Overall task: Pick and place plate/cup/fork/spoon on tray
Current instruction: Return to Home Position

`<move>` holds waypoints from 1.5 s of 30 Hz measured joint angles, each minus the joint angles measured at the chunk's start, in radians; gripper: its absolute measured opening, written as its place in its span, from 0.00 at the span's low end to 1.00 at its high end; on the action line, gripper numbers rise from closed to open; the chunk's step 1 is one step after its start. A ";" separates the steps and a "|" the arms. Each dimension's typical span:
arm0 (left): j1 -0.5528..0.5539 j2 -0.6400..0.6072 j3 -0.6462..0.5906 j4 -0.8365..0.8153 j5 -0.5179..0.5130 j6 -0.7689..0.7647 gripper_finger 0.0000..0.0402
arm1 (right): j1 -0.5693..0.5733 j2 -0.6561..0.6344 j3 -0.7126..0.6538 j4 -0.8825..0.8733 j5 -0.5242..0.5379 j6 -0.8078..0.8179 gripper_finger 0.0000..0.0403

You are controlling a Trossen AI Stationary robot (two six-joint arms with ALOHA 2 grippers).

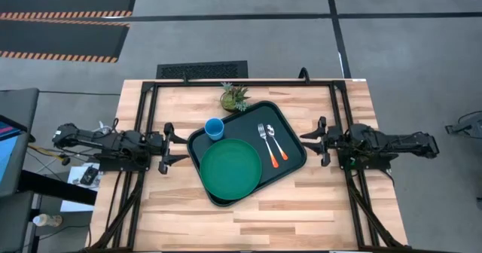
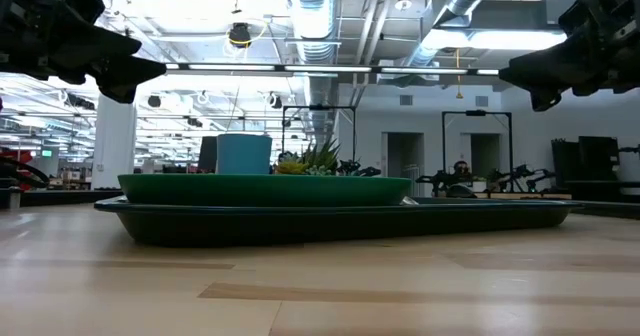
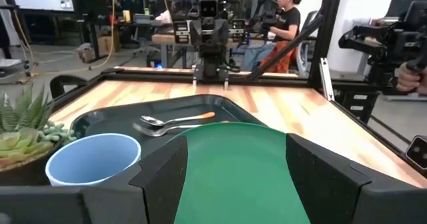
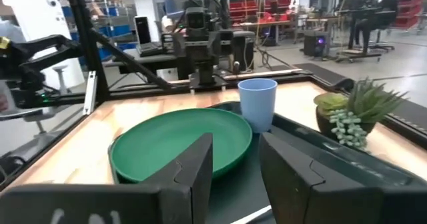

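Note:
The dark tray lies slantwise in the table's middle. On it rest the green plate, close to the tray's near rim, the light-blue cup upright at the far left corner, and the fork and the spoon side by side on the tray's right part. My left gripper hovers open and empty just left of the tray. My right gripper hovers open and empty just right of it. The plate, cup and the utensils' orange handles show in the left wrist view.
A small potted succulent stands on the table just beyond the tray's far edge. A black frame runs around the table's sides. People sit at desks in the room behind the table.

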 joint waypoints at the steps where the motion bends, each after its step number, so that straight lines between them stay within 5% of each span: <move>1: 0.000 0.000 0.000 0.000 -0.001 0.003 0.60 | -0.010 0.000 0.000 -0.002 -0.006 0.000 0.37; 24: 0.000 0.000 0.000 0.002 -0.008 -0.010 0.60 | -0.337 0.010 -0.001 -0.013 -0.107 -0.100 0.37; 45: 0.000 0.000 0.000 0.003 -0.009 -0.012 0.60 | -0.352 0.022 0.000 -0.013 -0.067 -0.097 0.37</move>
